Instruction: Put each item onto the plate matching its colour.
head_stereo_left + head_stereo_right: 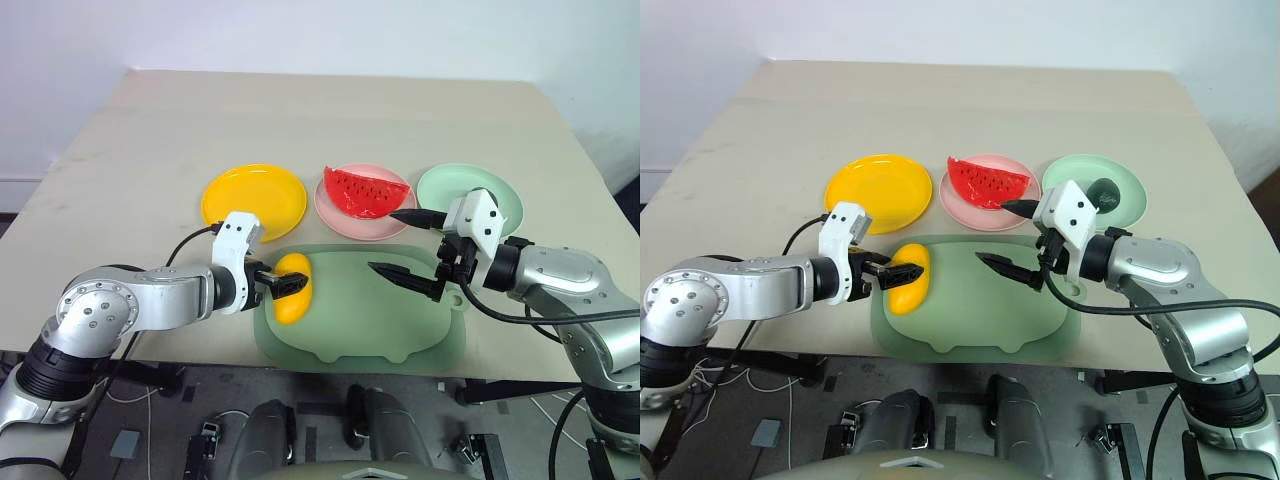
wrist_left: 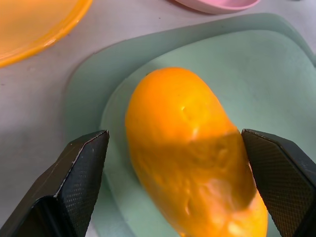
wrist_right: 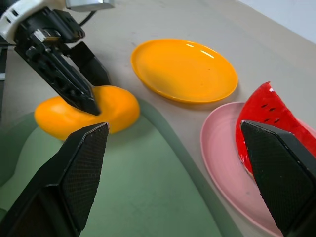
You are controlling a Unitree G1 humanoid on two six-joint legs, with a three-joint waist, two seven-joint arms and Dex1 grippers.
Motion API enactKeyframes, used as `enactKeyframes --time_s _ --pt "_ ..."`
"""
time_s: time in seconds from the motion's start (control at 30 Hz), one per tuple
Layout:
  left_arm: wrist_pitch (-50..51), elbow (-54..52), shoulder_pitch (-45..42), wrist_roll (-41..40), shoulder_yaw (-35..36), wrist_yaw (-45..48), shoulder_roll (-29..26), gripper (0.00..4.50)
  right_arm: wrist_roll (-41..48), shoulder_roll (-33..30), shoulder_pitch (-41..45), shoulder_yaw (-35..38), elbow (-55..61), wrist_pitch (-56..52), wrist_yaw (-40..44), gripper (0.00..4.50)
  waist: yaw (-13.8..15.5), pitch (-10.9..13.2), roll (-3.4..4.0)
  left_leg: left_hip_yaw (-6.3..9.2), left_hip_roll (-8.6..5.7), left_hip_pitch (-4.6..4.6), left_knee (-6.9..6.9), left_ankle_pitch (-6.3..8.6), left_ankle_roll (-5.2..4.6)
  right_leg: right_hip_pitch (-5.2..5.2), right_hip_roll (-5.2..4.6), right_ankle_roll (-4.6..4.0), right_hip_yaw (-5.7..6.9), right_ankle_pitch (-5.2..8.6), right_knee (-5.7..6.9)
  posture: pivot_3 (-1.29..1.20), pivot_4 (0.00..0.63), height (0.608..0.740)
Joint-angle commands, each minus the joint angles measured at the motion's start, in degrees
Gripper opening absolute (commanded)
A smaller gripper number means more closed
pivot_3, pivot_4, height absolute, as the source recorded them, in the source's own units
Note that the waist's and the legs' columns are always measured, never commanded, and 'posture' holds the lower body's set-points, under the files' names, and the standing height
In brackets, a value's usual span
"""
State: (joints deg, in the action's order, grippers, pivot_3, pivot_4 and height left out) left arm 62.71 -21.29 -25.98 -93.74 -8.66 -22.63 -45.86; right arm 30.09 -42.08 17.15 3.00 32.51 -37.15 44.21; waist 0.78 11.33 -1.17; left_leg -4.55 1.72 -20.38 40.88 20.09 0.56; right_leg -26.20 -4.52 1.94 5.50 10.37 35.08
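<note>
Mango pickup is your step: the oblong yellow toy mango (image 1: 291,287) lies on the pale green mat (image 1: 380,320), between the left tool's (image 1: 287,283) wide-open fingers, ungripped. Close, then carry it to the far round yellow plastic plate (image 1: 254,198). Right tool (image 1: 405,243) gapes empty.

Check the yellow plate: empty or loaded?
Empty. The yellow plate has a bare surface; the yellow mango lies on the green mat, between the open left gripper's fingers.
</note>
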Motion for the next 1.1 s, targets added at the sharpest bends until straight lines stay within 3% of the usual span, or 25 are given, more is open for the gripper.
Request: enactKeyframes --time_s 0.03,0.17,0.37,0.6,0.8,1.03,1.1 --pt "2.6 3.3 -0.1 5.4 -1.8 -0.1 1.5 4.12 0.8 -0.4 -0.4 1.6 3.0 -0.1 -1.0 4.5 0.0 0.0 0.0 0.0 0.0 0.01 0.0 0.01 -0.01 0.02 0.0 0.0 0.0 0.0 0.0 0.0 0.15 0.74" --pt "3.5 3.8 -1.2 7.7 -0.9 1.1 2.8 3.26 1.0 -0.5 -0.8 1.7 3.4 -0.2 -1.5 4.5 0.0 0.0 0.0 0.02 0.01 0.03 0.0 0.02 -0.04 0.03 0.01 0.0 0.0 0.0 0.0 0.0 0.15 0.74" --pt "3.7 3.2 -2.7 9.7 0.9 3.3 4.6 3.26 0.9 -0.8 -1.1 1.7 2.9 0.1 -1.5 4.5 0.0 0.0 -0.02 0.04 0.01 0.03 0.0 0.04 -0.07 0.06 0.0 0.16 0.0 0.11 0.0 0.0 0.15 0.74" --pt "0.5 8.9 -10.0 10.9 10.2 4.4 5.0 3.26 1.2 -1.6 0.0 1.7 2.1 0.1 -0.6 4.5 0.0 0.0 -0.06 0.05 0.01 -0.1 0.01 0.04 -0.08 -0.11 0.0 0.09 0.02 0.06 0.01 0.0 0.15 0.74" --pt "-2.1 21.9 -19.5 26.8 8.8 11.0 7.3 3.26 0.6 -1.1 2.7 0.0 -0.5 0.8 0.4 4.5 0.0 0.0 -0.07 0.0 -0.05 -0.08 0.01 0.04 -0.07 -0.04 -0.02 0.01 0.03 0.0 -0.04 0.0 0.15 0.74" --pt "-6.4 43.1 -28.1 45.1 6.0 20.3 13.6 3.26 0.3 -1.4 3.0 0.0 -1.4 1.2 1.1 4.5 0.0 0.0 -0.09 -0.03 -0.07 -0.16 0.0 0.01 -0.03 -0.1 -0.01 0.04 0.08 0.0 -0.07 0.0 0.15 0.74" --pt "-8.0 47.0 -29.3 49.1 5.8 23.3 15.1 3.99 0.3 -1.6 2.2 0.3 -0.7 0.9 0.8 4.5 0.0 0.0 -0.13 -0.04 -0.07 -0.21 0.0 0.01 -0.03 -0.14 -0.02 0.05 0.08 0.0 -0.09 0.0 0.15 0.74"
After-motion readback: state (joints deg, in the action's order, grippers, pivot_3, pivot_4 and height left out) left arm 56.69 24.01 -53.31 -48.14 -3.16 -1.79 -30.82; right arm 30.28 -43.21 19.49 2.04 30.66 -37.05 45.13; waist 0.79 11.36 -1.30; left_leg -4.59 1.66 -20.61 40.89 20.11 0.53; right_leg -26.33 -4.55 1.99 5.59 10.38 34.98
